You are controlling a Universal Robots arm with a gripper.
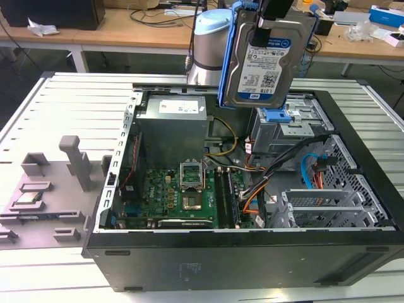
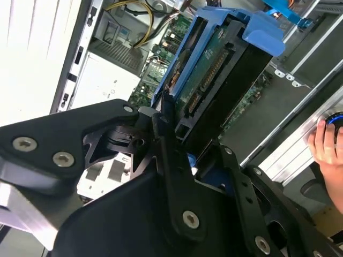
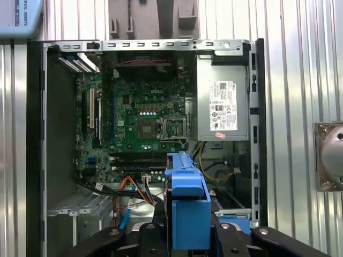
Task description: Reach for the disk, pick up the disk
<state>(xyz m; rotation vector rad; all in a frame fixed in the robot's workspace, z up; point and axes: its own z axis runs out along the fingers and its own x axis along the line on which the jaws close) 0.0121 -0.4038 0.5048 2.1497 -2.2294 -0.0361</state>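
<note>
1. Hanging above the open black computer case (image 1: 240,252), the flat rectangular silver-metal disk (image 1: 268,60) with its blue-and-white printed label and blue plastic side rails is lifted clear of the machine, upright and slightly tilted, its label facing the exterior view
2. Black tool (image 1: 273,14) pinches the disk at its upper edge in the exterior view; in both wrist views its black fingers (image 2: 163,134) press against the two sides of the blue-railed disk (image 3: 186,206)
3. In the second wrist view the disk (image 2: 214,69) shows its green circuit-board underside and connector edge, framed by the blue rail
4. Below the disk, inside the case, sit the grey metal drive cage with a blue plastic latch (image 1: 278,117), the grey box-shaped power supply (image 1: 173,129) and the green motherboard (image 1: 183,196) with its open processor socket
5. The case lies on its side on a ribbed silver metal surface (image 1: 76,101); towards the exterior view's left a grey plastic fixture (image 1: 50,189) rests on that surface, holding a small square silver chip (image 1: 28,199)
6. A person's hand (image 2: 327,144) shows at the edge of the second wrist view, well apart from the disk
</note>
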